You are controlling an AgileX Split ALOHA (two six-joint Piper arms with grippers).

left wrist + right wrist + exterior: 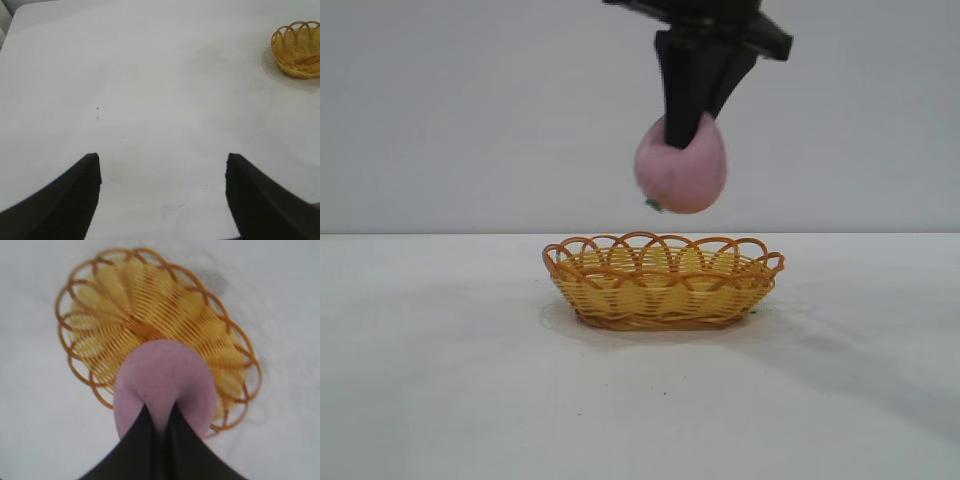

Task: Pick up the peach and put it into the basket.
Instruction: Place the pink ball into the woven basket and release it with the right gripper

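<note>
The pink peach [681, 170] hangs in the air above the yellow wicker basket [663, 282], clear of its looped rim. My right gripper [686, 135] comes down from above and is shut on the peach, pinching its top. Seen from the right wrist, the peach [162, 385] is squeezed between the dark fingers [142, 437] with the basket [100, 315] directly beneath. My left gripper [161, 165] hovers open over bare table, far from the basket [299, 49], with nothing between its fingers.
The white table [440, 380] spreads around the basket on all sides. A plain pale wall stands behind. Only the right arm's gripper shows in the exterior view.
</note>
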